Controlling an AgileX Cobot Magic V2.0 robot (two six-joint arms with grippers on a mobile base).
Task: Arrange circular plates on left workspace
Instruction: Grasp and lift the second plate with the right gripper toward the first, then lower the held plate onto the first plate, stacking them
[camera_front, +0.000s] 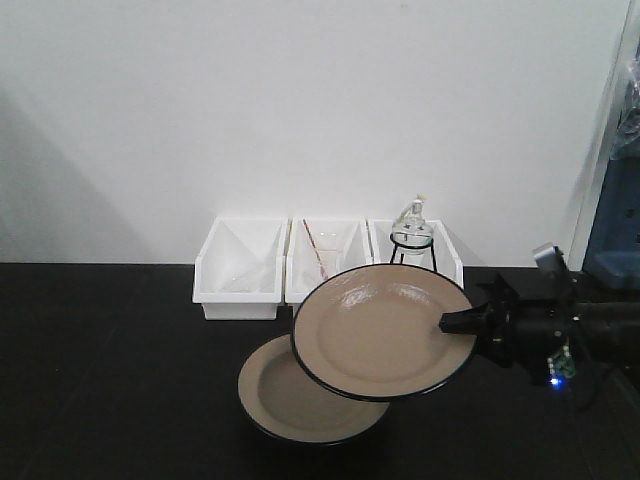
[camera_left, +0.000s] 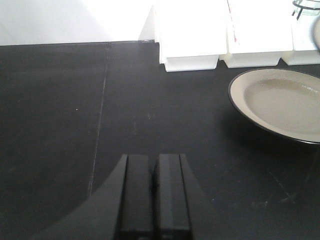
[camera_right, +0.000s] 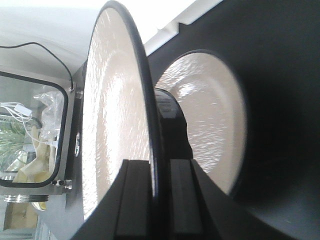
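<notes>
Two round beige plates with black rims show in the front view. One plate (camera_front: 300, 395) lies flat on the black countertop (camera_front: 110, 370). The other plate (camera_front: 380, 330) hangs above it, overlapping its right part, held at its right rim by my right gripper (camera_front: 455, 325). In the right wrist view the jaws of the right gripper (camera_right: 155, 167) are shut on the rim of the held plate (camera_right: 115, 125), with the lying plate (camera_right: 210, 120) behind. My left gripper (camera_left: 153, 165) is shut and empty over bare countertop; the lying plate (camera_left: 285, 102) is to its far right.
Three white rectangular bins (camera_front: 240, 265) stand in a row along the back wall. The right bin holds a glass flask on a black wire stand (camera_front: 412, 240). They also show in the left wrist view (camera_left: 192, 37).
</notes>
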